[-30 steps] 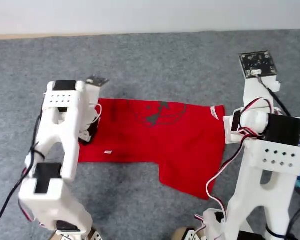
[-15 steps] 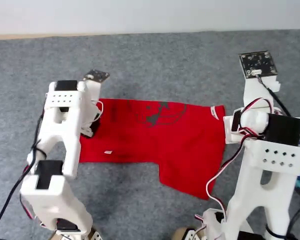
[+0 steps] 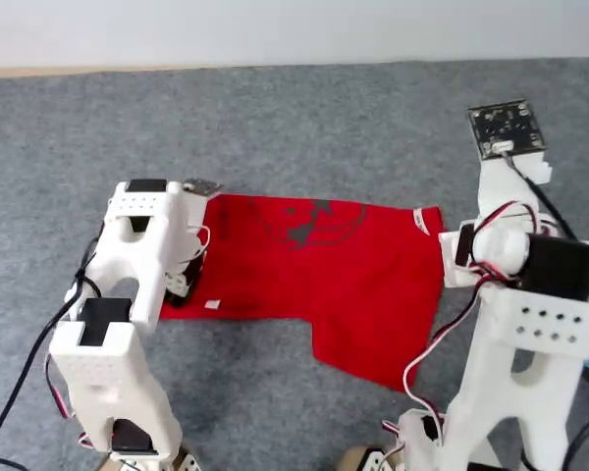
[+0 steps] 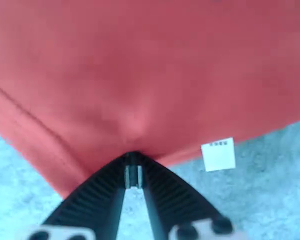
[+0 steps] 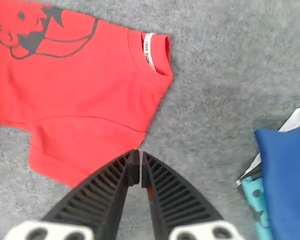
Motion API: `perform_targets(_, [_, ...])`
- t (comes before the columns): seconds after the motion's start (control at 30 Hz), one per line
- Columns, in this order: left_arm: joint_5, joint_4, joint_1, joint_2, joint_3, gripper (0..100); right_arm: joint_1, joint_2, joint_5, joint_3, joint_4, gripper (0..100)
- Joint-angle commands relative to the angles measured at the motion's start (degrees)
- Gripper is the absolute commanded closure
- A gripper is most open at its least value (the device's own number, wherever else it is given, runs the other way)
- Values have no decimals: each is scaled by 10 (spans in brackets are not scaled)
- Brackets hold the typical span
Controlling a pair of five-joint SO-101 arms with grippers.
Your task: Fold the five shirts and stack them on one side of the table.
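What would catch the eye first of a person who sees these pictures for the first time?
A red shirt lies spread in the middle of the grey table. The left claw pinches one end of it; the right claw hangs shut over the table beside the collar end.

Shirt [image 3: 344, 275] flat on table [image 3: 324, 118]

This looks like a robotics lab or a maker's test bench, though little of the room beyond shows. A white printed-plastic left arm [image 3: 128, 265] and its matching right arm [image 3: 530, 334] carry loose servo wires and a bare dark circuit board [image 3: 508, 128]. They stand on a grey felt-covered table [image 3: 373, 128] by a plain pale wall [image 3: 275, 29]. A red cotton shirt [image 3: 353, 265] lies there as the workpiece.
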Motion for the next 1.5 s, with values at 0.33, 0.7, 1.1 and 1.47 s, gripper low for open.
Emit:
perform_targets(0.33, [-1,40,5,-105,8,998,4,-17,24,-3,15,990])
perform_targets(0.7, [-13,82,10,-219,8,998,4,-22,24,-3,15,990])
perform_targets(1.1, [-22,24,258,-257,5,998,196,-22,25,-6,22,990])
perform_targets(1.47, [-22,-77,439,-244,9,949,324,-91,77,-3,21,990])
